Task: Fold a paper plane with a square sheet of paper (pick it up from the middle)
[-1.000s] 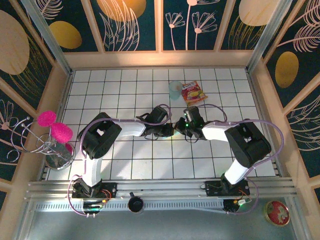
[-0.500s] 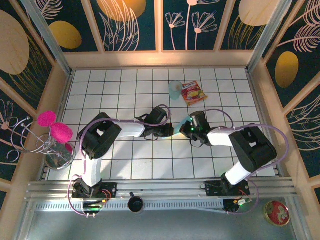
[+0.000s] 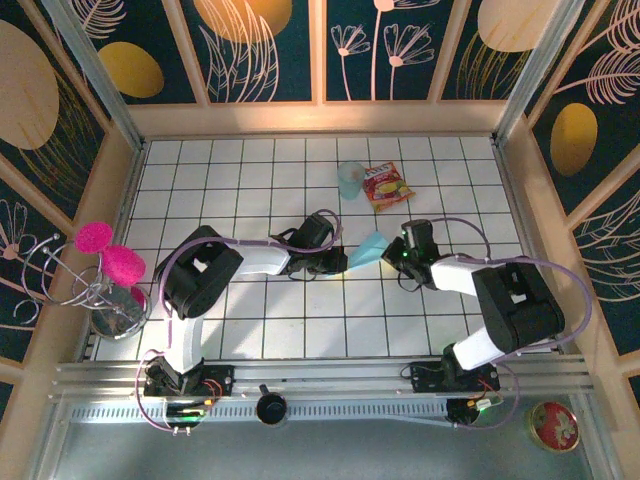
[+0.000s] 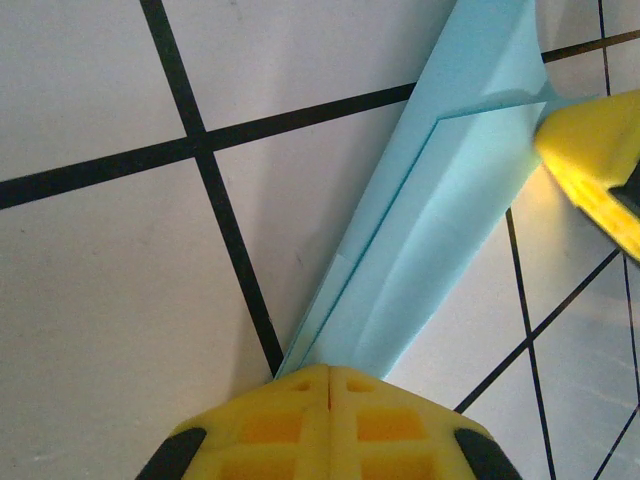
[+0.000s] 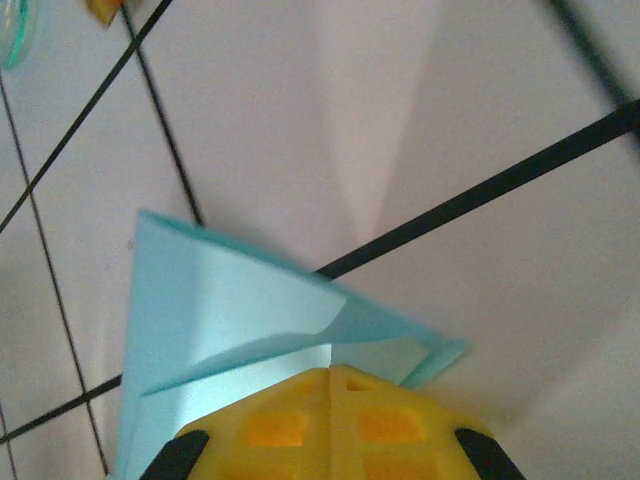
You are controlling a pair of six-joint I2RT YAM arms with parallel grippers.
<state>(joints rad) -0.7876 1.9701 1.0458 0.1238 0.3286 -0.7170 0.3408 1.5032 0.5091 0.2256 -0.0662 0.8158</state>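
The sheet of paper [image 3: 368, 250] is light teal and folded into a narrow, pointed, layered dart, like a paper plane. It is stretched just above the white tiled floor between my two grippers. My left gripper [image 3: 343, 261] is shut on the narrow end; in the left wrist view the paper [image 4: 440, 230] fans out from the closed yellow tips of my left gripper [image 4: 330, 370]. My right gripper [image 3: 394, 252] is shut on the wider end, and in the right wrist view the paper [image 5: 230, 310] spreads left from my right gripper [image 5: 332, 372]. A right fingertip [image 4: 590, 170] shows in the left wrist view.
A pale blue cup [image 3: 350, 180] and a red-and-yellow snack packet [image 3: 387, 187] lie behind the grippers. A wire stand with pink balls [image 3: 105, 270] stands at the left wall. A black knob [image 3: 270, 407] and a red tin [image 3: 556, 425] sit by the front rail.
My right gripper has drawn away to the right from the left one. The teal paper, hidden between the grippers before, now shows stretched out between them. The left gripper has stayed put.
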